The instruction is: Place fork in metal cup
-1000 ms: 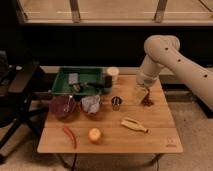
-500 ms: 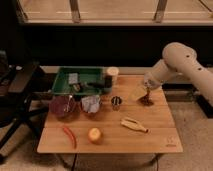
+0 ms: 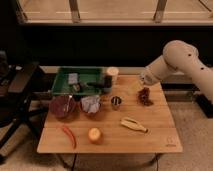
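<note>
The metal cup [image 3: 116, 103], small and silver-grey with a dark inside, stands upright near the middle of the wooden table [image 3: 155, 135]. My gripper [image 3: 145, 96] hangs well above the table to the right of the cup and apart from it, at the end of the white arm [image 3: 175, 62] that reaches in from the right. Its dark fingers stand open and I see a pale, see-through thing between them. The fork is hidden; I cannot pick it out on the table or in the cup.
A green tray [image 3: 62, 86] holding small items sits at the back left, with a cream cup [image 3: 112, 74] and a dark cup [image 3: 106, 83] beside it. Left of the metal cup are two bowls [image 3: 63, 106] [image 3: 91, 104]. A red chili [image 3: 69, 136], an orange fruit [image 3: 94, 134] and a yellowish banana-like piece [image 3: 133, 124] lie in front.
The arm's upper part has swung to the right, away from the table's middle. The gripper stays at about the same spot, to the right of the metal cup.
</note>
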Controlling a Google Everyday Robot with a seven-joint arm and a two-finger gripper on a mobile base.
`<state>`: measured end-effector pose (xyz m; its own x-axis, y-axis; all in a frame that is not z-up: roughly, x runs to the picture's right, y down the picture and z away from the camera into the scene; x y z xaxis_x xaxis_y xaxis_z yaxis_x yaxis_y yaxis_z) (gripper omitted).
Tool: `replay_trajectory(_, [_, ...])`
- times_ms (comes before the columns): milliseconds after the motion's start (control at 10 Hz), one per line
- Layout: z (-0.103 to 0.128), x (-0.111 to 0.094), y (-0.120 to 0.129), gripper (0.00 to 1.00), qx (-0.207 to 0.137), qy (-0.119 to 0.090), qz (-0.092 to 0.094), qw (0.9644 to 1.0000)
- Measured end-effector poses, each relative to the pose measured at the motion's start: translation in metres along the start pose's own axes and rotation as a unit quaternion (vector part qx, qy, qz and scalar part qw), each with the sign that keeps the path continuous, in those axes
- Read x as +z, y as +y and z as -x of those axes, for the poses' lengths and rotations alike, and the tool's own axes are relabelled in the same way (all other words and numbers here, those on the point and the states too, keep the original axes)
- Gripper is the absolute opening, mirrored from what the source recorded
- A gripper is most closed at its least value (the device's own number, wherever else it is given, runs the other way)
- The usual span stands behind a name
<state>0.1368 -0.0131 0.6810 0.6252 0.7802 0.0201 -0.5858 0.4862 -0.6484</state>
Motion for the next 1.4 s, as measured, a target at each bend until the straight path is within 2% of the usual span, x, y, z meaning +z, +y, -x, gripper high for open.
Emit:
replay_trajectory(100, [0.011,0.004,0.004,0.65,-0.013,-0.009,0.003,0.9999])
replay_trajectory(500, [0.014,0.005,0.005,0.65,-0.018,-0.012,0.005,0.9998])
replay_trajectory(600, [0.014,0.004,0.004,0.65,-0.017,-0.013,0.002,0.9998])
replay_trajectory(700, [0.016,0.002,0.002,0.65,-0.019,-0.021,-0.011,0.9996])
replay_trajectory(800, [0.026,0.001,0.002,0.65,-0.024,-0.03,-0.024,0.999])
replay_trajectory(900, [0.038,0.004,0.004,0.65,-0.032,-0.041,-0.028,0.9982])
replay_trajectory(1100, [0.071,0.02,0.016,0.65,-0.053,-0.058,-0.027,0.9965])
replay_trajectory(1300, [0.104,0.053,0.032,0.65,-0.069,-0.061,-0.009,0.9957])
replay_trajectory(1400, [0.111,0.066,0.036,0.65,-0.073,-0.059,-0.001,0.9956])
